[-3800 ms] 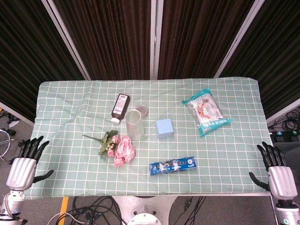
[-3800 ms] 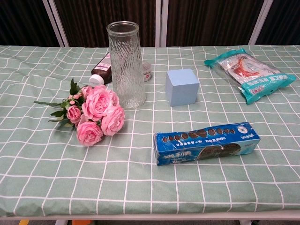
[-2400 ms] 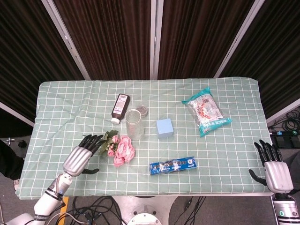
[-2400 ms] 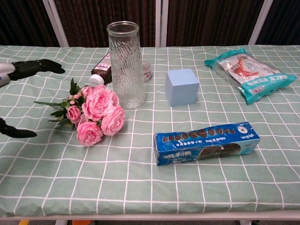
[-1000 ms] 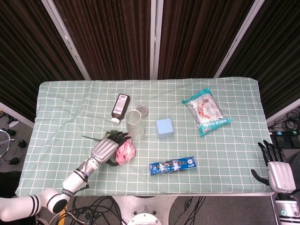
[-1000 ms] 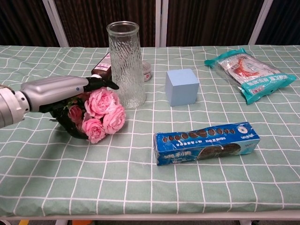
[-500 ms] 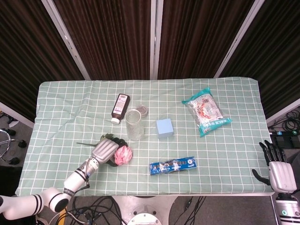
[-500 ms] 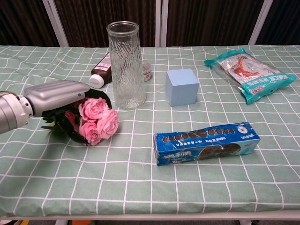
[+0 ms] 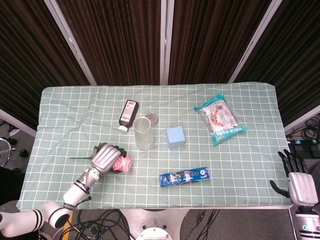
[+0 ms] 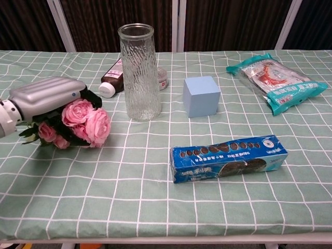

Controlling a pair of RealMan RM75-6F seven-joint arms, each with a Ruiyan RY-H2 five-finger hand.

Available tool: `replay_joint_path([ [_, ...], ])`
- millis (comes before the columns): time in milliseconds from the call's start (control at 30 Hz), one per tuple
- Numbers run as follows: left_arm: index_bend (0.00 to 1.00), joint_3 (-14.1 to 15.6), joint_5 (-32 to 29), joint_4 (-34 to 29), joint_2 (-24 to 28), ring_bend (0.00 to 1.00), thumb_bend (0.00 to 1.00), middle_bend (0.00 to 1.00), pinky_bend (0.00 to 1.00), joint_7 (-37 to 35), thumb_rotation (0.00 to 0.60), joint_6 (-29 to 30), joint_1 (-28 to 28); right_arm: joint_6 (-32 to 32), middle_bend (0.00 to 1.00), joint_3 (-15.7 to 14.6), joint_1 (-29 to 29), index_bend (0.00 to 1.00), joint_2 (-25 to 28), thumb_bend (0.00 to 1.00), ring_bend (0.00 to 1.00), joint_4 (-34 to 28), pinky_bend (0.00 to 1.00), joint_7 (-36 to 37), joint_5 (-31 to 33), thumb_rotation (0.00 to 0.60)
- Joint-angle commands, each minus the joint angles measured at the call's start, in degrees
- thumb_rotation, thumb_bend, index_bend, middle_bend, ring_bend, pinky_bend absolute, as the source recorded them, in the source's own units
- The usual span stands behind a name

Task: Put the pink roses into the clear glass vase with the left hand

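Since a moment ago my left robot hand (image 10: 44,98), closed around the pink roses (image 10: 85,122), pulled them leftward; I'll lift clear, upend stems-down above the clear glass vase (image 10: 138,70).

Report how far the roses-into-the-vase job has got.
Done: the left hand has gripped the pink roses, fingers wrapped around the bunch. In hand: it holds them left of the glass vase, which stands upright with nothing in it. Left: bringing the stems above the vase mouth, lowering them in and letting go. The right hand waits off the table's edge, open.
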Motion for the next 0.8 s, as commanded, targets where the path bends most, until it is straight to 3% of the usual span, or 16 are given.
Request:
replay_joint_path([
  [33, 0.62, 0.07, 0.82, -1.33, 1.92, 0.54, 0.24, 0.56, 0.67, -0.36, 0.6, 2.04, 0.86, 0.03, 0.0, 0.04, -0.03, 0.0, 0.07, 0.15, 0.0, -0.1, 0.0, 0.04, 0.06, 0.6],
  [167, 0.63, -0.69, 1.52, -4.29, 6.04, 0.56, 0.24, 0.57, 0.68, 1.41, 0.6, 5.42, 1.96, 0.32, 0.0, 0.17, -0.09, 0.0, 0.32, 0.15, 0.0, -0.49, 0.0, 0.24, 0.01, 0.6],
  [400, 0.63, -6.44, -1.03, -11.45, 18.38, 0.56, 0.24, 0.57, 0.68, 3.92, 0.6, 13.57, 4.93, 1.12, 0.0, 0.62, -0.25, 0.0, 0.91, 0.15, 0.0, -0.92, 0.0, 0.65, 0.04, 0.6],
  [500, 0.62, -9.63, -1.79, -12.68, 20.96, 0.55, 0.24, 0.57, 0.67, 3.2, 0.6, 17.99, 5.95, 1.05, 0.0, 0.59, -0.19, 0.0, 1.02, 0.15, 0.0, -0.82, 0.0, 0.89, -0.08, 0.6],
  [800, 0.61, -19.38, -1.13, -10.88, 14.36, 0.55, 0.24, 0.57, 0.67, -9.46, 0.6, 32.07, 5.38, 0.65, 0.0, 0.42, 0.14, 0.0, 0.99, 0.14, 0.0, -0.85, 0.0, 0.95, -0.5, 0.6],
])
